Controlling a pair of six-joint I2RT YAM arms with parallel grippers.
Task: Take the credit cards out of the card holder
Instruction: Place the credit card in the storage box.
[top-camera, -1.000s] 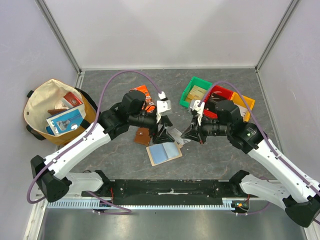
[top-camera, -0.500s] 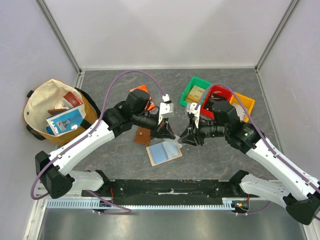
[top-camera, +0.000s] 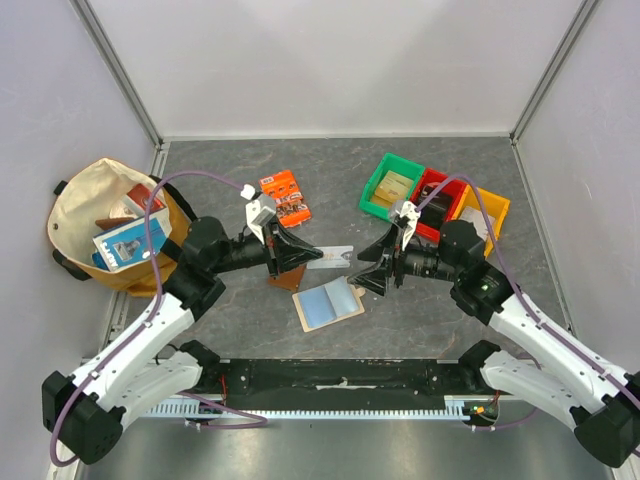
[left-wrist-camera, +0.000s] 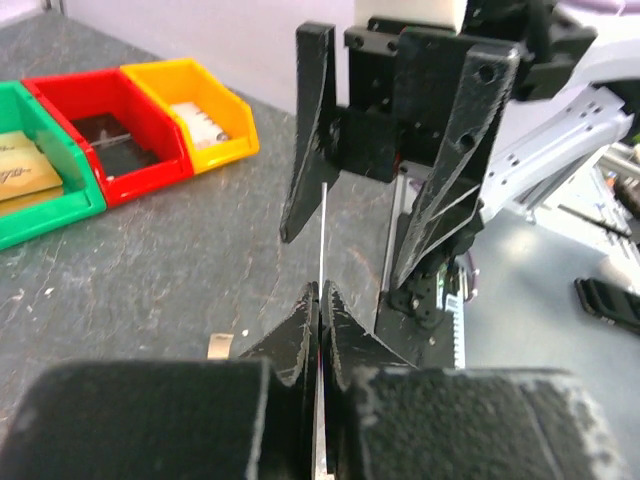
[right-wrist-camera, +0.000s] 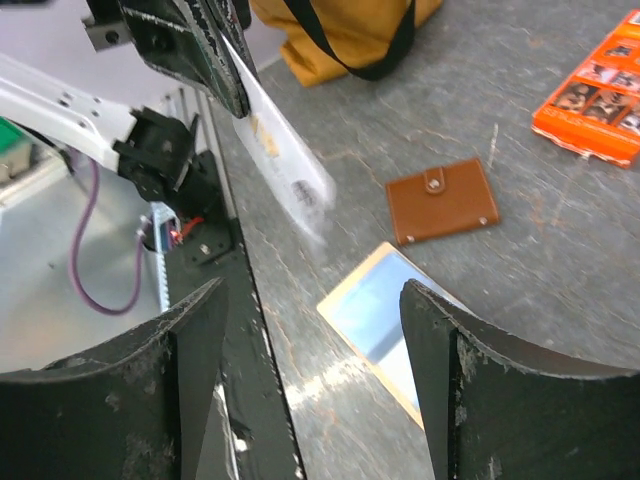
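- One pale credit card (right-wrist-camera: 285, 165) is out of its pocket and held up off the table (top-camera: 230, 170), in the air between the two arms, just behind the card holder.
- The card holder (top-camera: 328, 304) lies open and flat near the front middle of the table, with its pale blue lining facing up. Nothing grips it.
- The left pincer (top-camera: 303, 256) is clamped tight on one end of the card. In its own wrist view the card is edge-on, a thin line between the closed fingers.
- The right pincer (right-wrist-camera: 312, 290) faces it with jaws wide apart, holding nothing. The card's free end points toward that gap, and I cannot tell whether it touches either finger.
- A shut brown wallet (right-wrist-camera: 441, 201) lies just beside the holder, partly under the left pincer when seen from above.
- Farther out are an orange packet (top-camera: 285, 197) behind, green, red and yellow bins (top-camera: 372, 190) at the back right, and a stuffed cloth bag (top-camera: 80, 200) at the far left.
- Progress, as I judge it: at least one card is out but not yet set down. The lining looks bare from above, though the pockets are too small to read, so more cards may remain inside.
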